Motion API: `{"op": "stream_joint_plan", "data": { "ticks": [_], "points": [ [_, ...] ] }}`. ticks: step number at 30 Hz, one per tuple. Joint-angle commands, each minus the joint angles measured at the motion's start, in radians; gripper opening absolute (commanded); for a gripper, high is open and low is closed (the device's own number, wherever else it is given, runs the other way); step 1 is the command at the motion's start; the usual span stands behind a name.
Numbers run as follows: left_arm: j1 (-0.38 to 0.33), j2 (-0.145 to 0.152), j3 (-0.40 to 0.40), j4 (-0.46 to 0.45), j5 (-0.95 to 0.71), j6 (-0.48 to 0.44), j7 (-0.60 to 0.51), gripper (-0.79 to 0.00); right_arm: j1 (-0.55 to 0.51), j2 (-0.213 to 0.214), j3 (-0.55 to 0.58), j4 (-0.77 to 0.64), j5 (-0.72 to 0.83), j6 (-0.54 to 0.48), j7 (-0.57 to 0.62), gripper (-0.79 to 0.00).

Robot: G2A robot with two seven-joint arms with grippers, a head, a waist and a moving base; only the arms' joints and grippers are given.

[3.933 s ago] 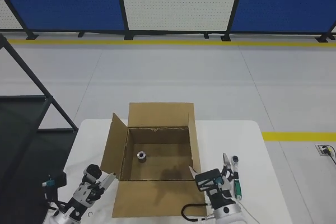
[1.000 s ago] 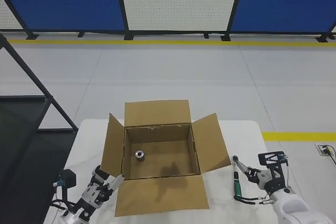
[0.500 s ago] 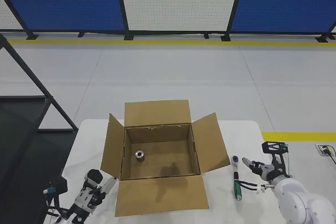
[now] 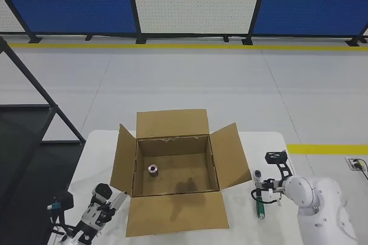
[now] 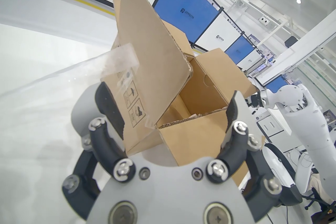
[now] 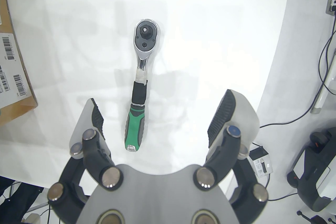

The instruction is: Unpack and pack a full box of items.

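Two grippers open, one wrench out of the box

The right gripper (image 6: 160, 101) is hanging above the ratchet wrench (image 6: 140, 83), with its fingers wide apart and not touching it. The wrench is lying flat on the white table (image 6: 210, 25), near the right flap of the cardboard box (image 4: 175, 214). A small metal socket (image 4: 153, 169) is sitting inside the box. The left gripper (image 5: 170, 100) is hovering by the box's front left corner, fingers apart.

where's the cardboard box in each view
Top view: cardboard box mid-table, flaps open.
Left wrist view: it rises just beyond the open left claw.
Right wrist view: its barcode-labelled flap at the frame's edge, apart from the ratchet.
Shared landmark: the white table under it.
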Motion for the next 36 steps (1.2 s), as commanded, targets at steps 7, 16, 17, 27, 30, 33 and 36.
{"op": "stream_joint_plan", "data": {
  "ticks": [7,16,17,27,30,33,36],
  "points": [
    [-0.001,-0.001,-0.009,0.005,-0.011,0.003,0.011,0.0,-0.011,0.0,-0.004,0.003,-0.002,0.002,-0.025,0.0],
    [-0.003,-0.001,-0.012,0.008,-0.011,0.002,0.009,0.0,0.034,-0.003,-0.097,0.095,-0.042,0.023,-0.035,0.0],
    [-0.003,-0.001,-0.012,0.008,-0.012,0.002,0.008,0.0,0.041,-0.003,-0.104,0.103,-0.052,0.029,-0.03,0.0],
    [-0.006,-0.001,-0.019,0.014,-0.02,-0.005,0.002,0.0,0.095,-0.002,-0.13,0.179,-0.023,0.043,0.022,-0.462],
    [-0.007,-0.001,-0.019,0.015,-0.02,-0.006,0.001,0.0,0.1,-0.001,-0.141,0.189,-0.026,0.051,0.024,-0.443],
    [-0.008,-0.001,-0.02,0.015,-0.02,-0.007,0.003,0.0,0.105,-0.001,-0.149,0.2,-0.019,0.058,0.022,-0.453],
    [-0.008,-0.001,-0.022,0.018,-0.021,-0.006,0.002,0.0,0.109,0.0,-0.152,0.211,-0.011,0.059,0.022,-0.449]
  ]
}}
